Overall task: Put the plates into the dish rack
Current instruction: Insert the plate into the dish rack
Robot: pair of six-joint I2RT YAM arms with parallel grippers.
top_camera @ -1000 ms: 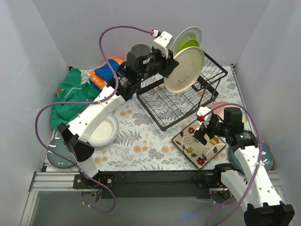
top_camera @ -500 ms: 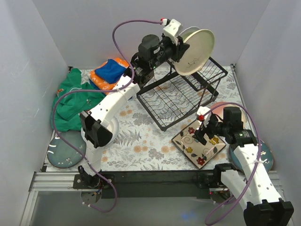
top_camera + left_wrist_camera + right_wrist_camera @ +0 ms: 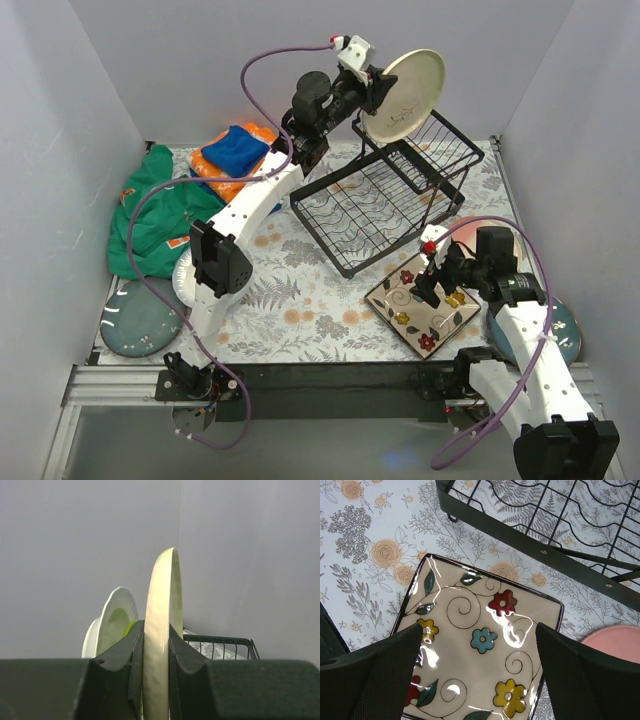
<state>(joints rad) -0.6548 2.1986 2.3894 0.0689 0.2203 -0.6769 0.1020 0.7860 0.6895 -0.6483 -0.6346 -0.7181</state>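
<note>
My left gripper point(image 3: 378, 92) is shut on the rim of a cream-green floral plate point(image 3: 405, 92), holding it upright above the raised back section of the black wire dish rack point(image 3: 385, 200). In the left wrist view the plate point(image 3: 162, 620) stands edge-on between the fingers point(image 3: 120, 655). A white plate point(image 3: 114, 620) and the lime green plate point(image 3: 131, 627) stand just behind it on the left, by the rack rim point(image 3: 220, 640). My right gripper point(image 3: 430, 288) is open above the square flowered plate point(image 3: 420, 310). That plate lies flat between the open fingers point(image 3: 370, 670) in the right wrist view point(image 3: 485, 640).
A pink-and-cream plate point(image 3: 470, 228) lies right of the rack and also shows in the right wrist view point(image 3: 615, 642). Dark teal plates lie at the front left point(image 3: 140, 320) and front right point(image 3: 568, 335). A white plate point(image 3: 183, 278) sits under the left arm. Green cloth point(image 3: 160, 215) and orange and blue cloths point(image 3: 235, 155) are back left.
My left arm has carried the cream plate up and back, from in front of the rack's upper tier to above its back. The right arm has not moved.
</note>
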